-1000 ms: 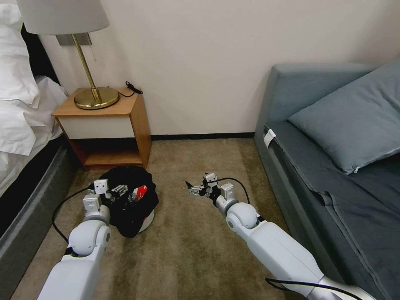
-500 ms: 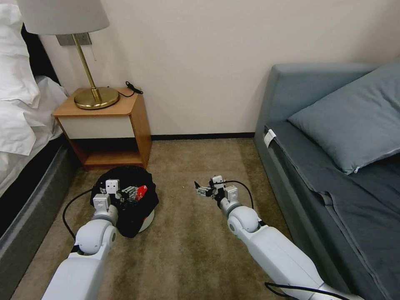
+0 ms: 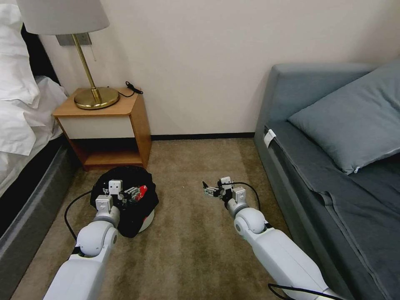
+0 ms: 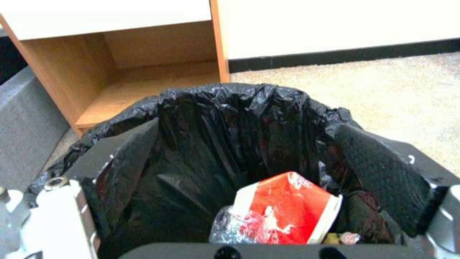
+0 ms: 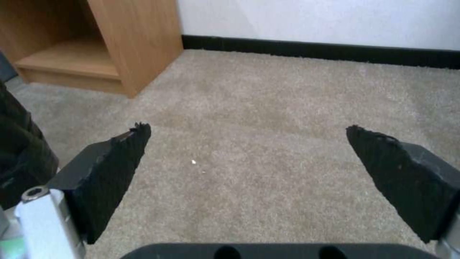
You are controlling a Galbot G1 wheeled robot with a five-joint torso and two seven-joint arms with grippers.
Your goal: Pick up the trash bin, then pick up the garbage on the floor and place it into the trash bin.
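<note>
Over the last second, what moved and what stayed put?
The left gripper moved right and slightly away from the robot, over the trash bin, jaws open above the red packet. The right gripper, open and empty, shifted right and back toward the robot, above bare carpet. Bin, nightstand and sofa stayed put.

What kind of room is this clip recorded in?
Most likely a hotel-style bedroom: a bed with white linen, a wooden nightstand carrying a brass lamp with a white shade, and a grey-blue upholstered daybed with a matching pillow on beige carpet.
</note>
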